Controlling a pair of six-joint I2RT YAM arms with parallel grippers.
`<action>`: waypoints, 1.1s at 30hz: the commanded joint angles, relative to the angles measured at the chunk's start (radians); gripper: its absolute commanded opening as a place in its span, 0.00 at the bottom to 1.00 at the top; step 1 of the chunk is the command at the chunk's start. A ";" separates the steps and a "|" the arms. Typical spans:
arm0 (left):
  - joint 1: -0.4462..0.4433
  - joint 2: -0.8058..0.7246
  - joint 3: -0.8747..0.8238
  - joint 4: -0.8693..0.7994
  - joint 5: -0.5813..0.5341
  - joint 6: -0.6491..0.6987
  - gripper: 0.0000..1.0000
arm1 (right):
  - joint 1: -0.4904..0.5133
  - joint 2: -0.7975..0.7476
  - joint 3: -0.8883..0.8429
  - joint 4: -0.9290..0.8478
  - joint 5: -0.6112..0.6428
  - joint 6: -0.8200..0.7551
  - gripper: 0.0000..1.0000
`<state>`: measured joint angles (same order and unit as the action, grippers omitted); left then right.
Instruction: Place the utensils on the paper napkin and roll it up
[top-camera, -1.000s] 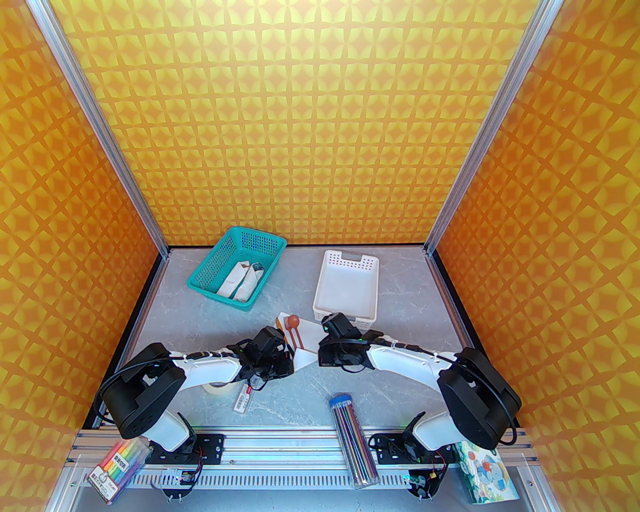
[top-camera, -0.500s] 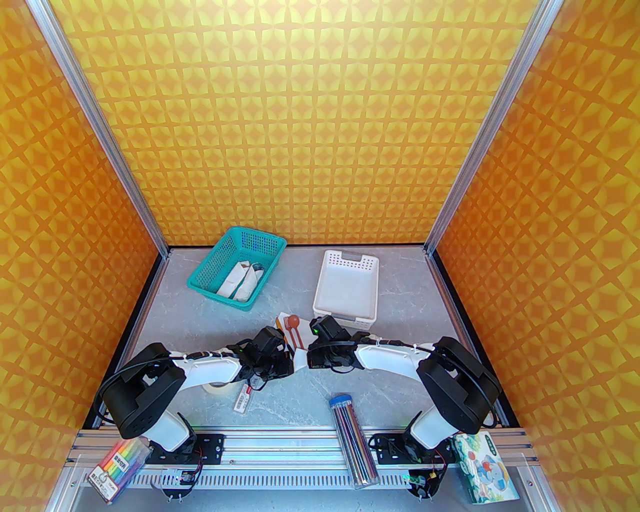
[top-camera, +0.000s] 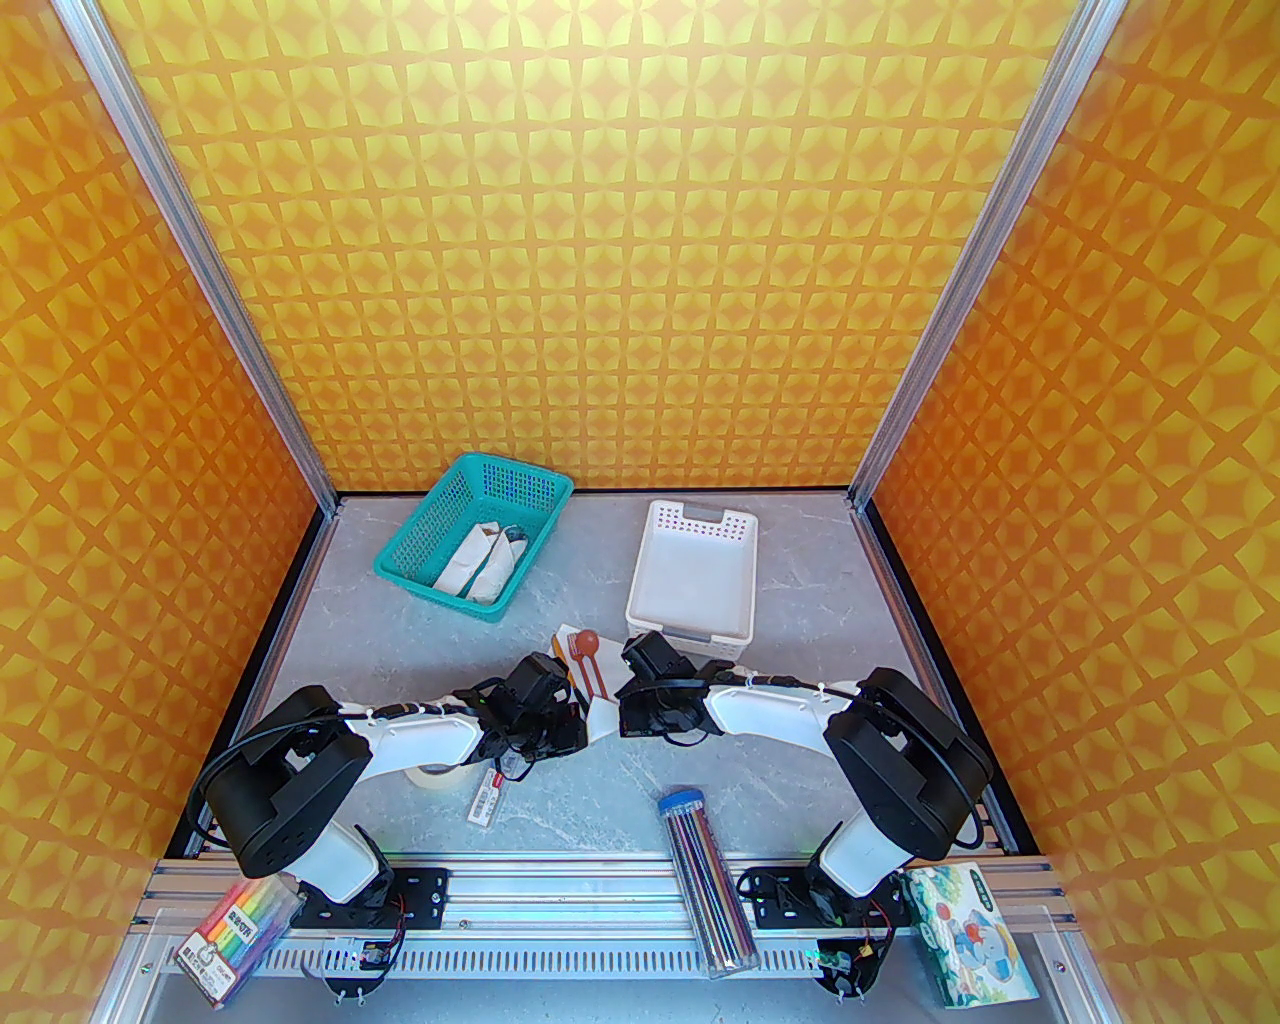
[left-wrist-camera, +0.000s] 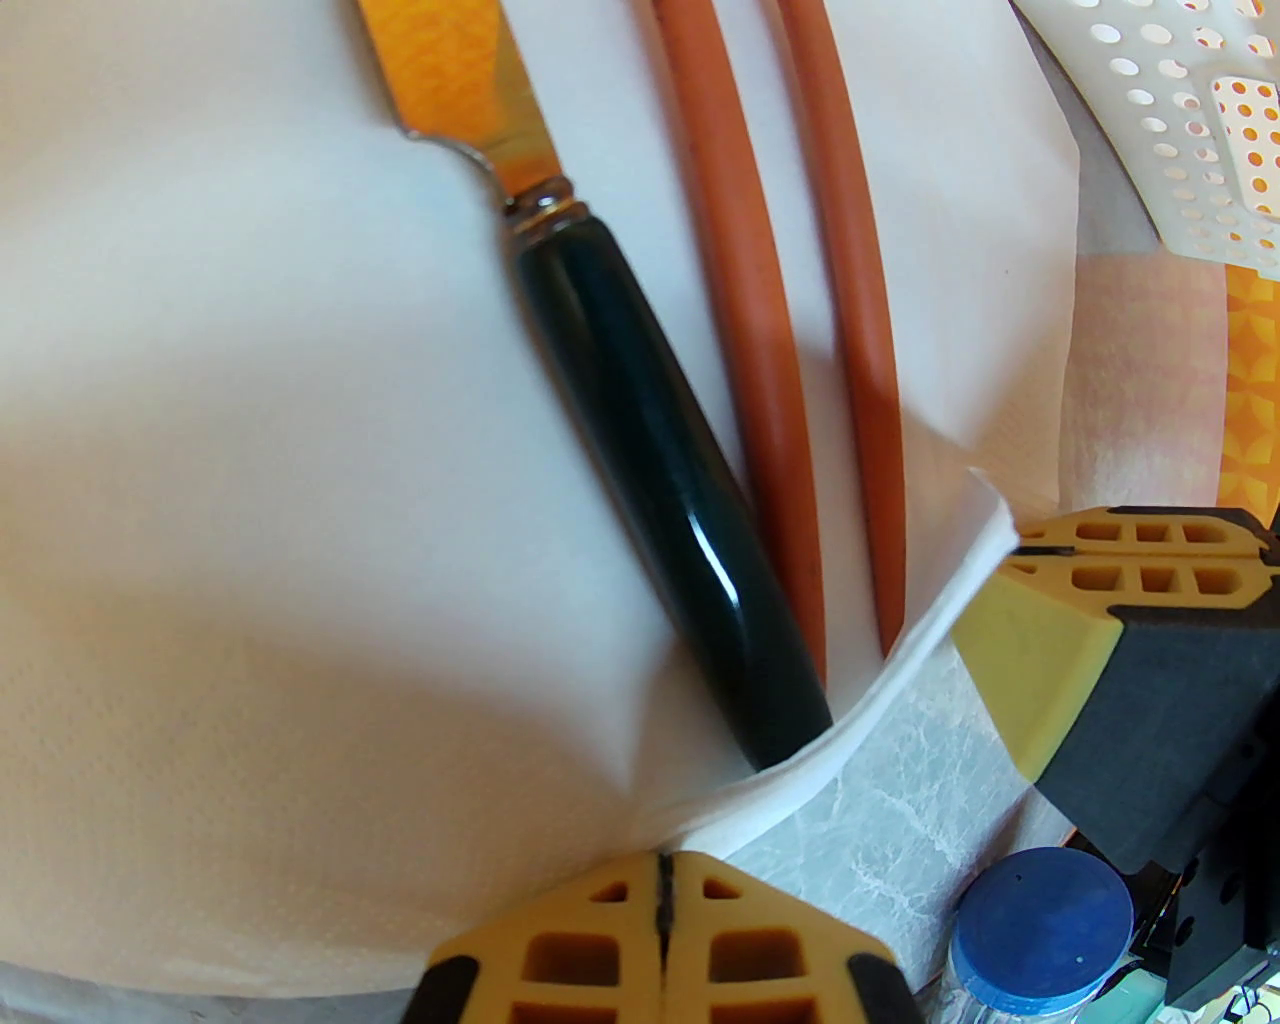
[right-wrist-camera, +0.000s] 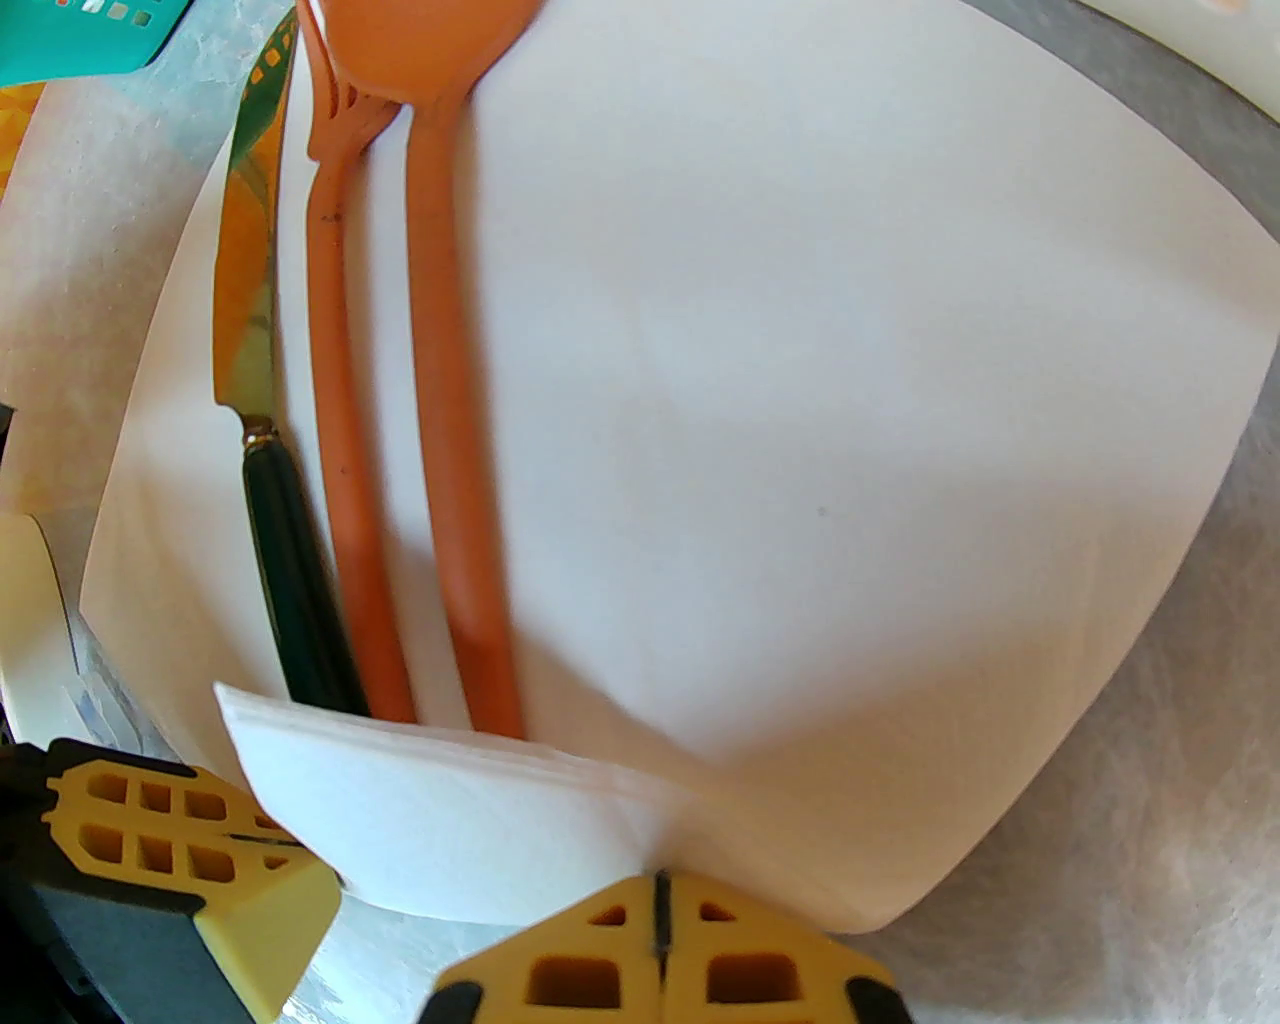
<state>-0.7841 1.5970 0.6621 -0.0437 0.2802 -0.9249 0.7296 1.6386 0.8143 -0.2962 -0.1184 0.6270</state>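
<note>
Inspecting the grip: the left gripper (left-wrist-camera: 662, 890) and the right gripper (right-wrist-camera: 660, 900) both have their fingers pressed together on the near edge of the paper napkin (right-wrist-camera: 800, 400). That edge is lifted into a short flap.

Location: the napkin lies at the middle of the table (top-camera: 600, 790), just short of the white tray (top-camera: 690, 580) on the side toward the near edge.

Contents: the knife (right-wrist-camera: 290, 600), the fork (right-wrist-camera: 335, 400) and the spoon (right-wrist-camera: 440, 400) lie side by side on the napkin's left part. Their long axes run from the table's near edge toward its far edge. Heads point away from the arms. The handle ends are tucked under the raised flap.

Relation noted: the flap runs across the handles, from one gripper to the other. The handle ends sit just beyond the fingers and between the two grippers. The left gripper is the nearer, close by the knife handle.

Assessment: placing appears complete and rolling has barely begun. A roll would best be started from the left side, parallel to the handles.
</note>
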 joint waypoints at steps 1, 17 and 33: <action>0.009 0.015 -0.001 -0.093 -0.030 -0.011 0.00 | -0.013 0.022 0.015 -0.044 0.043 -0.009 0.00; 0.012 0.018 0.004 -0.100 -0.030 -0.010 0.00 | -0.100 -0.020 -0.005 -0.085 0.065 -0.066 0.01; 0.011 0.014 0.002 -0.096 -0.030 -0.008 0.00 | -0.135 -0.168 -0.021 -0.121 0.062 -0.120 0.05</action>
<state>-0.7830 1.5970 0.6674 -0.0563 0.2802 -0.9318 0.6022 1.5211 0.8120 -0.4053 -0.0685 0.5327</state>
